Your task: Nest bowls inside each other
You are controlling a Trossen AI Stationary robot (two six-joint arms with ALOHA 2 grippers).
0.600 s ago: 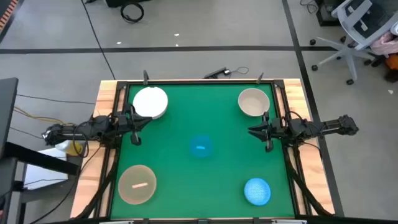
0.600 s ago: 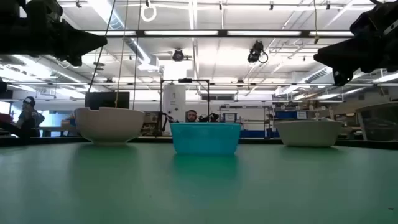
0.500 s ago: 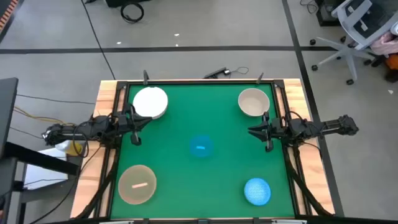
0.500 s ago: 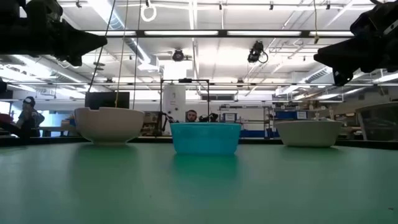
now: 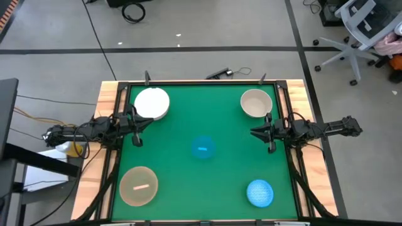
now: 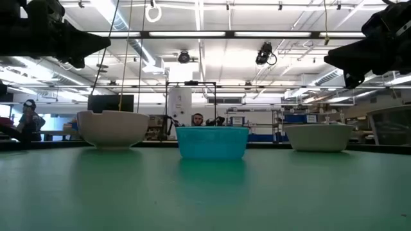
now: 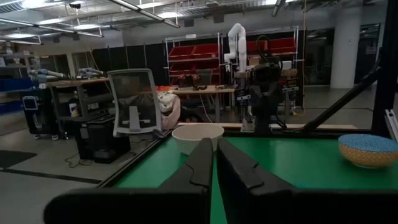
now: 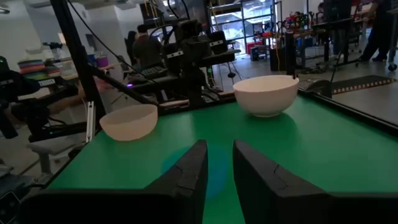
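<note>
Five bowls stand upright and apart on the green mat. The white bowl [image 5: 152, 103] is far left and the cream-beige bowl [image 5: 255, 103] far right. The translucent dark blue bowl [image 5: 203, 148] is in the middle. The peach-tan bowl [image 5: 139, 186] is near left and the speckled light blue bowl [image 5: 260, 193] near right. My left gripper [image 5: 143, 124] hovers level at the mat's left edge, shut and holding nothing [image 7: 214, 158]. My right gripper [image 5: 254, 132] hovers at the right edge, pointing toward the middle, with a narrow gap between its fingers and nothing in it [image 8: 219, 163].
Black rails and a wooden frame [image 5: 105, 100] border the mat. An office chair [image 5: 361, 28] and cables lie on the floor beyond the table. In the low view both arms [image 6: 58, 35] [image 6: 369, 48] hang well above the bowls. People show far off in the room.
</note>
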